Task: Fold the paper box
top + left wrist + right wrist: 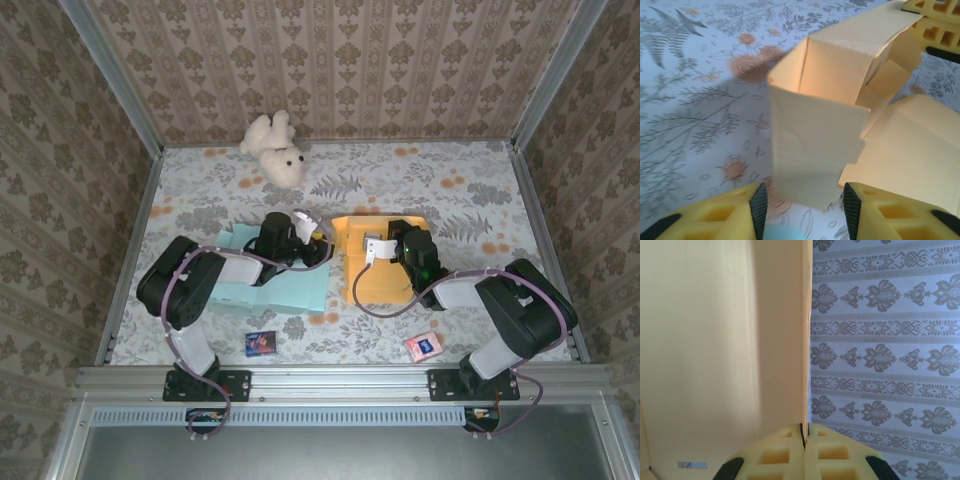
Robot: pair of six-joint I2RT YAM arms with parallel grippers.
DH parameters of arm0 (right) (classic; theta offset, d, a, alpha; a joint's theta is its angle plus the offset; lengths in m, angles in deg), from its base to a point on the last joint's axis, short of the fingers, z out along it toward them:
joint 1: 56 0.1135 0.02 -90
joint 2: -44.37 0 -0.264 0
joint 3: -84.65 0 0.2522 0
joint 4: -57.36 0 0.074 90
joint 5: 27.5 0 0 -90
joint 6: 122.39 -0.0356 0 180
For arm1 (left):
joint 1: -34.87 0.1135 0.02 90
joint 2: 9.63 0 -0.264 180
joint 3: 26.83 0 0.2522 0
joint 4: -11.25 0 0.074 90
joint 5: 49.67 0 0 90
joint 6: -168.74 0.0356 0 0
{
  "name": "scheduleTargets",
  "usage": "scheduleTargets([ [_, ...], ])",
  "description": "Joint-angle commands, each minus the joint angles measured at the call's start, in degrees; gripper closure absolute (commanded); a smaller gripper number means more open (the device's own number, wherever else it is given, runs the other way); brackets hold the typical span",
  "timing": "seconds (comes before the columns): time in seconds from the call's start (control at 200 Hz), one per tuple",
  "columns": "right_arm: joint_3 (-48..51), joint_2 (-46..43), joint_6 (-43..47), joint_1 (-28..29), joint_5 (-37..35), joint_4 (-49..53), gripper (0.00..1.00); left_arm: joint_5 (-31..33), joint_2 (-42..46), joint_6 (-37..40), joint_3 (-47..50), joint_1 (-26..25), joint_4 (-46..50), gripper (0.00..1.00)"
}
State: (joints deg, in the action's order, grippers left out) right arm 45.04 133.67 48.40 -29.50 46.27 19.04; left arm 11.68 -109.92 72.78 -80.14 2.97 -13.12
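Where the box [352, 272] lies: right of the middle of the surface [450, 195], between the two hands, half raised, with one corner already standing.
Right hand [805, 432]: closed tight on the edge of a wall [715, 340] of the box. We judge it holds that wall upright so the rest has something to fold against.
Left hand [805, 202]: moderately wide, gripping nothing we can see. A flap [815, 145] stands face-on just beyond the gap.
Why so placed: we take the left hand to be lined up to push or catch that flap while the right hand braces.
Risk: the thin paper may buckle if the pinch slips.
Teal sheet [295, 290]: flat on the surface just left of the box, no part of this fold.
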Motion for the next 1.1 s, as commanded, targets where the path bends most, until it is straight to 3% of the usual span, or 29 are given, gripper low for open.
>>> scheduleTargets([
  [0.0, 0.45, -1.18, -1.34, 0.05, 0.02, 1.80, 1.00, -6.33, 3.56, 1.47, 2.21, 3.74, -0.95, 0.45],
  [0.15, 0.35, -1.20, -1.36, -0.03, 0.02, 1.99, 1.00, -13.78, 2.90, 0.85, 2.43, 5.36, -3.73, 0.41],
  [0.31, 0.35, -1.67, -1.67, -0.05, -0.03, 2.39, 1.00, -16.16, -1.14, 1.11, -0.92, 7.11, -4.17, 0.36],
  [0.7, 0.09, -2.74, -3.02, 0.05, 1.03, 3.74, 1.00, -20.86, -11.90, -1.65, -7.90, 7.64, -7.46, 0.35],
  [1.05, 0.09, -2.49, -3.10, 0.04, 1.05, 4.09, 1.00, -19.24, -13.60, -0.20, -10.55, 6.15, -5.00, 0.34],
  [1.095, 0.09, -2.41, -3.21, 0.04, 1.05, 4.14, 1.00, -18.53, -13.86, 0.70, -11.06, 4.01, -3.49, 0.34],
])
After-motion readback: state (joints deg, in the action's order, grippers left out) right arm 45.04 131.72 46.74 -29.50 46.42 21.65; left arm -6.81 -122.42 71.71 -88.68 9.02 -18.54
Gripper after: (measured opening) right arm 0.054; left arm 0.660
